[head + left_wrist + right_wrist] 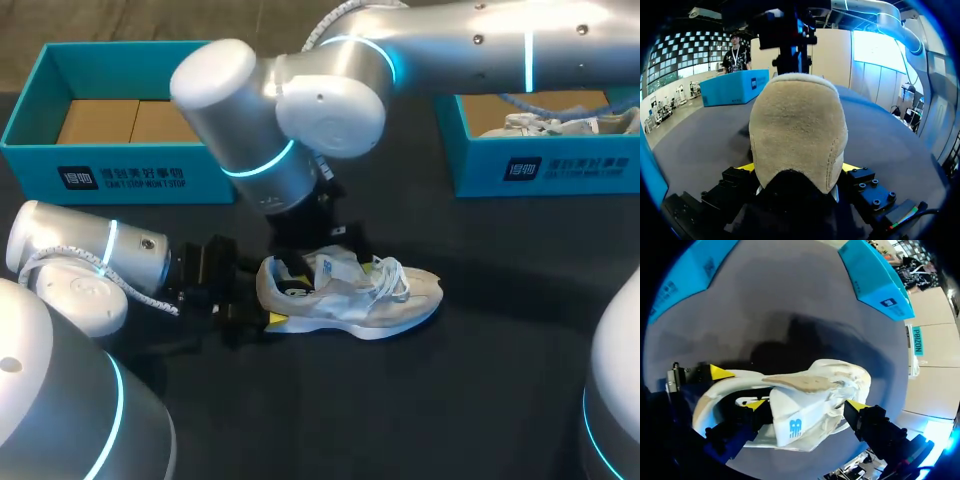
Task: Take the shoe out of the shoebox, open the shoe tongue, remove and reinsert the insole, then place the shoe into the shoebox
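Observation:
A beige and white shoe (350, 295) lies on its sole on the dark table (480, 380), toe pointing right. My left gripper (262, 310) is at its heel; in the left wrist view the suede heel (797, 135) fills the gap between the fingers (746, 167), which press on both sides. My right gripper (318, 262) comes down over the shoe's opening. In its wrist view my right gripper (806, 405) stands wide open, one finger inside the shoe, the other outside, with the white tongue (795, 427) between them. The insole is partly visible.
An empty teal shoebox (40, 110) stands at the back left. A second teal shoebox (540, 165) at the back right holds another shoe (560, 122). Bare table lies in front of the shoe and to its right.

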You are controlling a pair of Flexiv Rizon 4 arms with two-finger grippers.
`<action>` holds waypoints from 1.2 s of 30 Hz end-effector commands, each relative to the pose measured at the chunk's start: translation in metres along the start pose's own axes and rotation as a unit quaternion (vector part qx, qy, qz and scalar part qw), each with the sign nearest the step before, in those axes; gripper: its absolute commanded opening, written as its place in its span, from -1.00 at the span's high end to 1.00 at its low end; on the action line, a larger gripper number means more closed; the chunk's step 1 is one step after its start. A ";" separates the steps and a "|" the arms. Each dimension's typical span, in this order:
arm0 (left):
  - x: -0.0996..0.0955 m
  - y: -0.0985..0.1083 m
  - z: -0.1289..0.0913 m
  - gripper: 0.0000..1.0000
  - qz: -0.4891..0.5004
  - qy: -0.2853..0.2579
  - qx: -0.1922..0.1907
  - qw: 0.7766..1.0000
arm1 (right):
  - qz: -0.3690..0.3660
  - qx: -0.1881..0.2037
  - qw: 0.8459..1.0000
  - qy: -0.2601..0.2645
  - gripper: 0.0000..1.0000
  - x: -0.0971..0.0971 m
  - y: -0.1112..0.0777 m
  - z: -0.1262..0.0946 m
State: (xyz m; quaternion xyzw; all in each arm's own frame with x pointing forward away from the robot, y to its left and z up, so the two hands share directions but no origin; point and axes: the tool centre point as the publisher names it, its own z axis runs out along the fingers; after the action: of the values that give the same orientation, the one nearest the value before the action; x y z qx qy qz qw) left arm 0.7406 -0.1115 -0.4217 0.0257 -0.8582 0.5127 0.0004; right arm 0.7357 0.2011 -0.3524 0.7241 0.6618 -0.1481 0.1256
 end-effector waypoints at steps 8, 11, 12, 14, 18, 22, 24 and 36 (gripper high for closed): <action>-0.003 0.001 0.000 1.00 0.000 0.001 -0.002 1.000 | 0.108 0.022 0.992 -0.066 -1.00 -0.014 -0.010 0.000; -0.003 0.001 0.000 1.00 0.000 0.001 -0.002 1.000 | 0.113 0.026 0.990 -0.075 -1.00 -0.021 -0.011 -0.002; -0.003 0.001 0.000 1.00 0.000 0.001 -0.002 1.000 | 0.115 0.026 0.990 -0.077 -1.00 -0.023 -0.011 -0.003; -0.003 0.001 0.000 1.00 0.000 0.001 -0.002 1.000 | 0.117 0.024 0.990 -0.077 -0.82 -0.027 -0.011 -0.005; -0.003 0.001 0.000 1.00 0.000 0.001 -0.002 1.000 | 0.121 0.021 0.989 -0.083 -0.65 -0.034 -0.012 -0.010; -0.003 0.001 0.000 1.00 0.000 0.001 -0.002 1.000 | 0.125 0.021 0.988 -0.083 -0.17 -0.040 -0.011 -0.012; -0.003 0.001 0.000 1.00 0.000 0.001 -0.002 1.000 | 0.127 0.022 0.988 -0.080 0.01 -0.043 -0.011 -0.013; -0.003 0.001 0.000 1.00 0.000 0.001 -0.002 1.000 | 0.129 0.023 0.989 -0.064 0.42 -0.059 -0.002 -0.013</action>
State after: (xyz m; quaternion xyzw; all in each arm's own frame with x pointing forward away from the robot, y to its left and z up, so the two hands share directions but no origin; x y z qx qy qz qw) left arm 0.7406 -0.1115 -0.4216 0.0257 -0.8582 0.5127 0.0004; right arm 0.7348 0.1590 -0.3224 0.7299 0.6292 -0.2209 0.1500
